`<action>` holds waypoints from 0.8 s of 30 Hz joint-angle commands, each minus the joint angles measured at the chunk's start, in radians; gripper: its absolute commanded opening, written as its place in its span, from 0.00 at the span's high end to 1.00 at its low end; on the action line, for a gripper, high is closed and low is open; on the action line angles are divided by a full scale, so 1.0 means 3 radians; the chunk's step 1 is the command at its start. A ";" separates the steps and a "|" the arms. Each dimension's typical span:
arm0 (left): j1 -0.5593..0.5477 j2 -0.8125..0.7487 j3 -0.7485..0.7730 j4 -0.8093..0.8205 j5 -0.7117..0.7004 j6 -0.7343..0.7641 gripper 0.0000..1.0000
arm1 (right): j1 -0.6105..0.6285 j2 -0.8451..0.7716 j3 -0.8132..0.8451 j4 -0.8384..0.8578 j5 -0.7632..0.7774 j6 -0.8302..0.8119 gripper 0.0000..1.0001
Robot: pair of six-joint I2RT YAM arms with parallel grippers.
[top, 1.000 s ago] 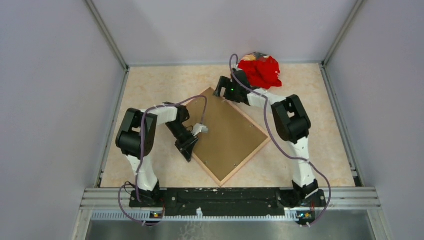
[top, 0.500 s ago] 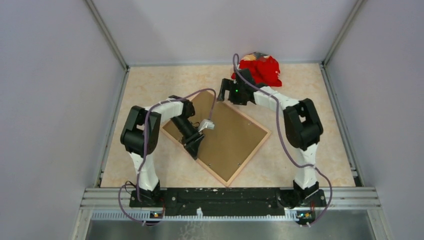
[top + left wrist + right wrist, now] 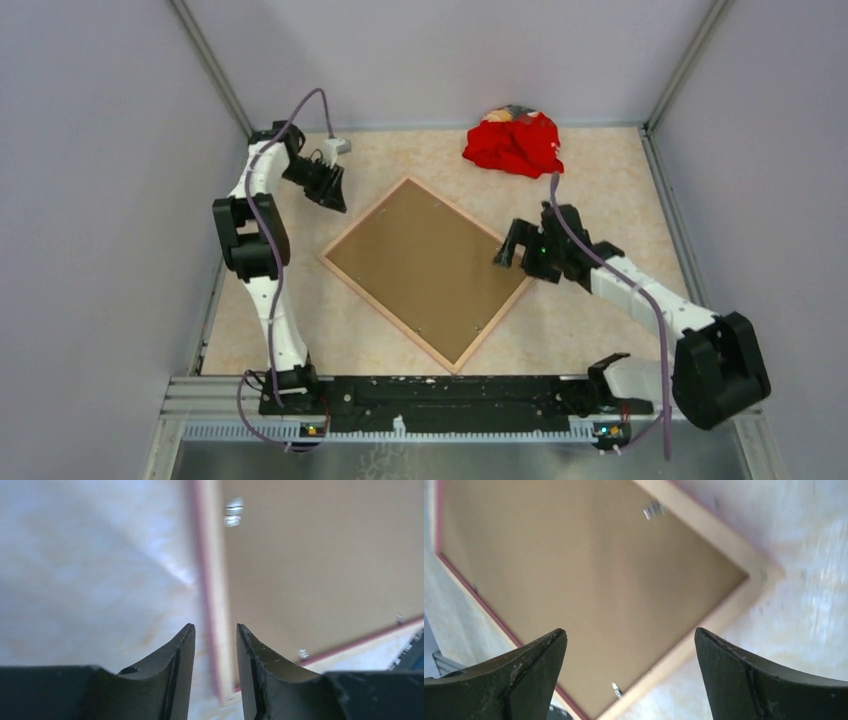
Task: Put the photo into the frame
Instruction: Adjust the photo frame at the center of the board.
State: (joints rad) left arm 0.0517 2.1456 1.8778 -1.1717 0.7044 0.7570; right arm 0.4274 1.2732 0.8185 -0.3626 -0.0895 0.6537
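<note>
In the middle of the beige marbled desk [image 3: 620,200]: a large, thin, rectangular picture frame of light tan wood [image 3: 388,314] lies flat with its back up, turned cornerwise.
Inside the frame: a plain brown backing board [image 3: 425,272] fills the opening, with small metal tabs at its edges.
Frame's outer edge: a thin pink line shows along the rim in both wrist views.
Left end effector [image 3: 338,200]: raised near the frame's left corner and apart from it; its black fingers stand narrowly apart with nothing between them.
Right end effector [image 3: 515,262]: above the frame's right corner, jaws spread wide and holding nothing.
Far side of the desk: a crumpled red cloth heap [image 3: 515,143], well apart from the frame.
</note>
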 commanded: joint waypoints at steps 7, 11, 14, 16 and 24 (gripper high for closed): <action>0.0297 0.0480 0.0087 0.0195 -0.0158 -0.0296 0.72 | -0.0029 -0.1211 -0.1137 0.0115 -0.0489 0.0711 0.01; 0.0255 0.0467 -0.0173 0.0194 0.0043 -0.0252 0.81 | -0.0029 -0.1107 -0.1326 0.0384 -0.0596 0.0808 0.01; 0.0174 0.0359 -0.0460 0.0253 0.0044 -0.0203 0.82 | -0.0037 -0.0827 -0.1316 0.0630 -0.0628 0.0796 0.01; 0.0102 0.0258 -0.0680 0.0291 0.0054 -0.0142 0.83 | -0.0067 -0.0623 -0.1237 0.0695 -0.0632 0.0732 0.01; -0.0437 -0.0302 -0.1815 0.0652 0.0012 -0.0109 0.84 | -0.0593 -0.0144 -0.0765 0.0550 -0.0579 0.0229 0.01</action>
State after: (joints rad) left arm 0.0635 2.1052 1.5043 -0.9665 0.6746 0.7136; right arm 0.3168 1.1847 0.4950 -0.2478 -0.2707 0.8185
